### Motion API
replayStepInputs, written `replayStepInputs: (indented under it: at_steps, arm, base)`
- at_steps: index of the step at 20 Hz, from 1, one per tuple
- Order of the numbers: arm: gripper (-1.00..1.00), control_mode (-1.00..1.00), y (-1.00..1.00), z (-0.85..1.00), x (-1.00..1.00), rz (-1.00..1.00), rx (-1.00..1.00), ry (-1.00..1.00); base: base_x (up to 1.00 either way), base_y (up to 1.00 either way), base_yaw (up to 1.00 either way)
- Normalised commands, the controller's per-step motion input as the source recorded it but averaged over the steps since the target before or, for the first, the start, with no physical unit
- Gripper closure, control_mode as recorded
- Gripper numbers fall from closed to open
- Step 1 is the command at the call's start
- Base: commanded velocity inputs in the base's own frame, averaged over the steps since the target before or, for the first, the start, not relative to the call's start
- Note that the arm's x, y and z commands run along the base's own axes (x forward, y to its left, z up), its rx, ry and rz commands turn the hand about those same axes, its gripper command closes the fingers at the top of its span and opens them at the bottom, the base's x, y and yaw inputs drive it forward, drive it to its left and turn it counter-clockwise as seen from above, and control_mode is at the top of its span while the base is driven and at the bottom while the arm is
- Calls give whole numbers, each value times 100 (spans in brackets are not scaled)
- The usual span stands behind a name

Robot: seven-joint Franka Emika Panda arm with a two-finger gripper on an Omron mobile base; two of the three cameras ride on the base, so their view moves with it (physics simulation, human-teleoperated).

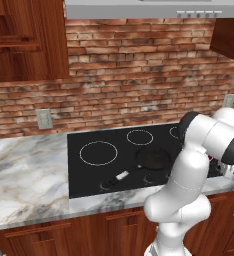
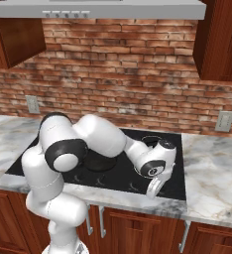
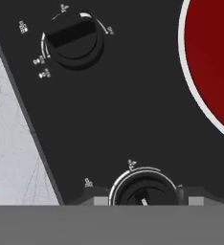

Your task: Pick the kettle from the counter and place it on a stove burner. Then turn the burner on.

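- Burner (image 3: 214,57) colour?
- Red, with a white ring, on the black stove (image 3: 114,119).
- Pincer (image 3: 148,201)?
- Open. Its tips (image 3: 100,201) sit on each side of the near knob (image 3: 143,190).
- Kettle?
- Can't tell where. None in sight, and the arm blocks part of the stove.

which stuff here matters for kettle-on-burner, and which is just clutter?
Job:
glowing red burner
knob at the hand view's bottom edge
counter

Clutter:
frying pan
other knob
large burner ring
wall outlet
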Motion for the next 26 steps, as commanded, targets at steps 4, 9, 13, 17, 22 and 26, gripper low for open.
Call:
replayStepInputs:
  at_steps: [4, 9, 13, 17, 22, 26]
  arm:
    - [-100, -100, 0, 100, -20, 0, 0, -10]
    - [-100, -100, 0, 100, -21, 0, 0, -14]
    - [-100, -100, 0, 100, -55, 0, 0, -17]
    - [-100, -100, 0, 100, -91, 0, -2, -27]
    - [-100, -100, 5, 100, -93, -2, -7, -44]
    - [-100, -100, 0, 15, -10, 0, 0, -6]
  base:
    - [0, 0, 0]
    - [0, 0, 0]
    - [0, 0, 0]
    - [0, 0, 0]
    - [0, 0, 0]
    - [0, 0, 0]
